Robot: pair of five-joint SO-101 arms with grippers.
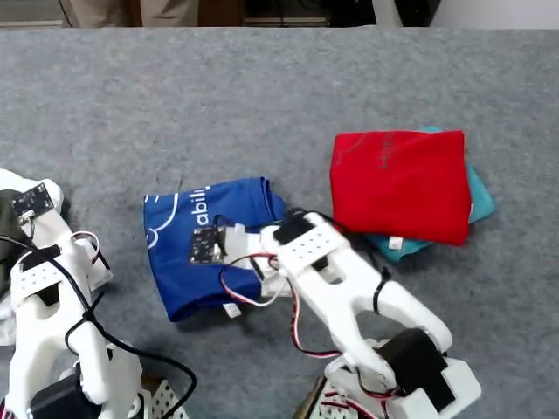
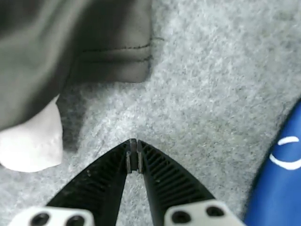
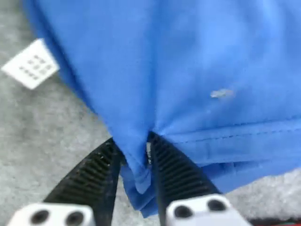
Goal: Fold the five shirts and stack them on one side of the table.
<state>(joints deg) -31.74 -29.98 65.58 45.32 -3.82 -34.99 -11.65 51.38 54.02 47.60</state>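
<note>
A folded blue shirt (image 1: pixel 205 244) with white print lies in the middle of the table. My right gripper (image 3: pixel 136 162) is shut on a fold at the blue shirt's (image 3: pixel 188 70) edge, with cloth pinched between its black fingers. In the high view the right gripper (image 1: pixel 229 249) sits over the shirt's right side. A folded red shirt (image 1: pixel 400 183) rests on a teal shirt (image 1: pixel 480 201) at the right. My left gripper (image 2: pixel 133 157) is shut with nothing in it, just above the grey cloth, near a dark grey shirt (image 2: pixel 70 42) and a white shirt (image 2: pixel 33 141).
The grey felt table cover (image 1: pixel 262 96) is bare across the back. The left arm (image 1: pixel 48 297) stands at the front left over the dark and white shirts (image 1: pixel 9 192). A white label (image 3: pixel 30 70) hangs off the blue shirt.
</note>
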